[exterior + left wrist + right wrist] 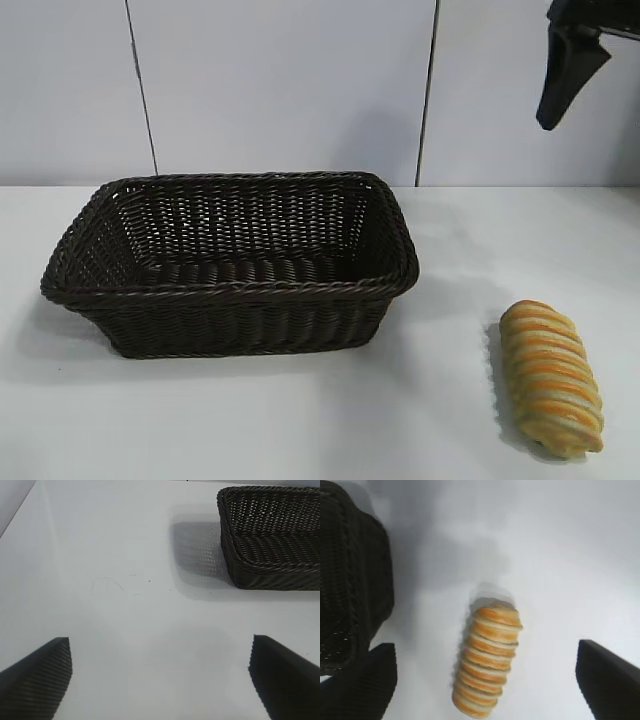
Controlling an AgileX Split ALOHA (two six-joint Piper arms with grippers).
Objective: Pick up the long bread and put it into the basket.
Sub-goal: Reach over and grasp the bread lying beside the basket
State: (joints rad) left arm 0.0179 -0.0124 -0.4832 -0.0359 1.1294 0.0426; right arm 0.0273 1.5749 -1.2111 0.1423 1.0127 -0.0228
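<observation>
Long bread [551, 377] lies flat on the white table [440, 260], at about four o'clock from the basket [232, 292] and well apart from it — nothing touching it. Right gripper [485, 677] hangs above the loaf, fingers spread wide, empty. Left gripper [160, 675] also gaping, idle over bare table near the basket's corner. Loaf looks light and soft, its ridged crust likely giving decent friction; judged best pinched across the short width at mid-length — gently, since a hard squeeze may dent it.
</observation>
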